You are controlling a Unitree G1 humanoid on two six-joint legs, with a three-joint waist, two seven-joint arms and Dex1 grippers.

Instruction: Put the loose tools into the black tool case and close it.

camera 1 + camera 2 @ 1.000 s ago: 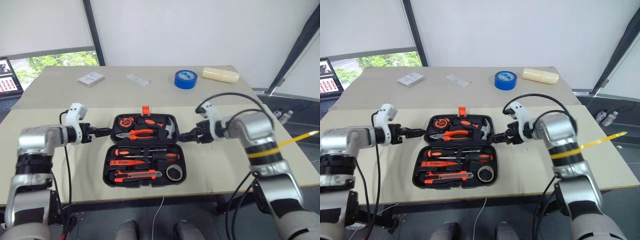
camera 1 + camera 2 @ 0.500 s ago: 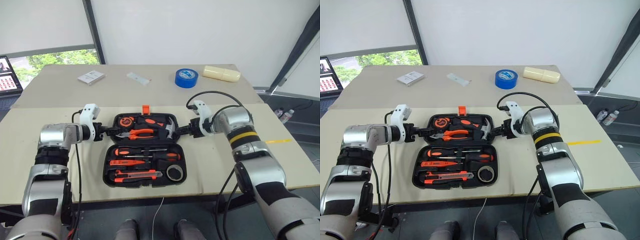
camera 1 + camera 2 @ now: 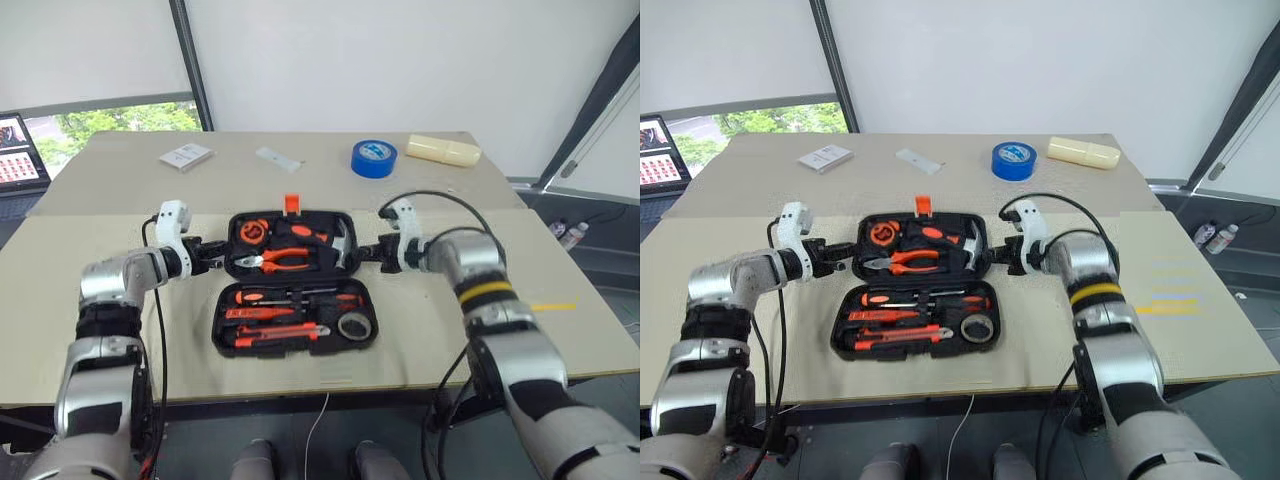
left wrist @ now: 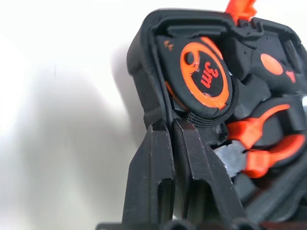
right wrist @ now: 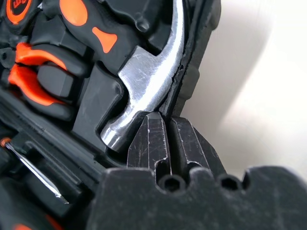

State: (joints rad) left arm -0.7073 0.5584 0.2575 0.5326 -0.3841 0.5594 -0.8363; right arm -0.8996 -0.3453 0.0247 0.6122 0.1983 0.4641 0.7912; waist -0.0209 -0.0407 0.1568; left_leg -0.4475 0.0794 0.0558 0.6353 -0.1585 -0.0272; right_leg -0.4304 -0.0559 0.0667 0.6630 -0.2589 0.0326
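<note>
Open on the table (image 3: 120, 330): black tool case (image 3: 295, 285), screwdrivers (image 3: 290, 297), utility knife (image 3: 282, 333) and small tape roll (image 3: 352, 325) in the near half. Left gripper (image 3: 221, 262) and right gripper (image 3: 361, 254) pinched on the far half's side rims. Beyond, blue tape roll (image 3: 372, 158).

You're looking at a test or lab room: a plain beige desk (image 3: 120, 330) against bare white walls, a window (image 3: 100, 118) showing trees, and a monitor (image 3: 18, 150) at the left edge.
</note>
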